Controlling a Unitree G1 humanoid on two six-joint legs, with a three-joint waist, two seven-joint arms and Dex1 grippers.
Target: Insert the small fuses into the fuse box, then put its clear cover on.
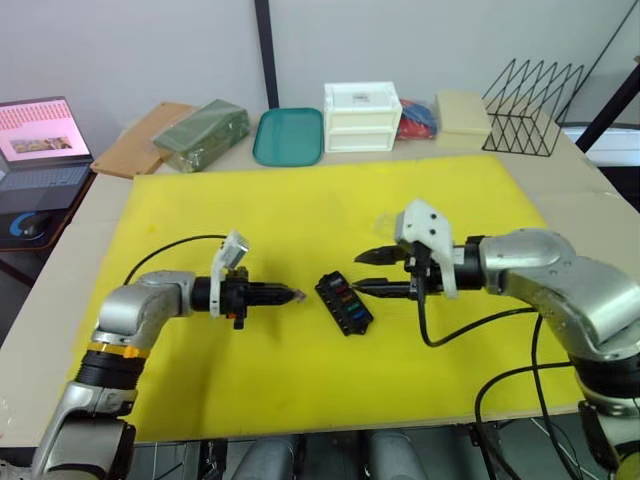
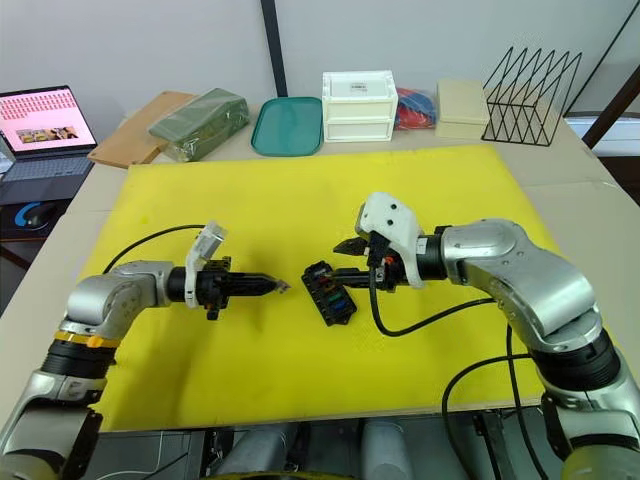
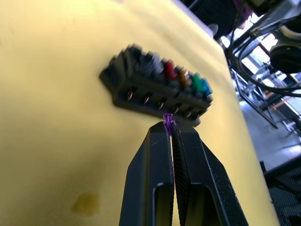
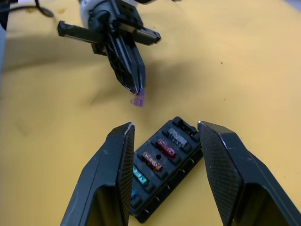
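The black fuse box lies on the yellow mat between my arms, with several coloured fuses seated in its slots. My left gripper is just left of the box, shut on a small purple fuse pinched at its fingertips. My right gripper hovers at the box's right side, open, its fingers straddling the box without touching it. The clear cover lies on the mat behind the box, faintly visible.
Along the table's back edge stand a white drawer box, a teal tray, a green packet, a cream box and a black wire rack. A laptop sits far left. Cables trail from both wrists across the mat.
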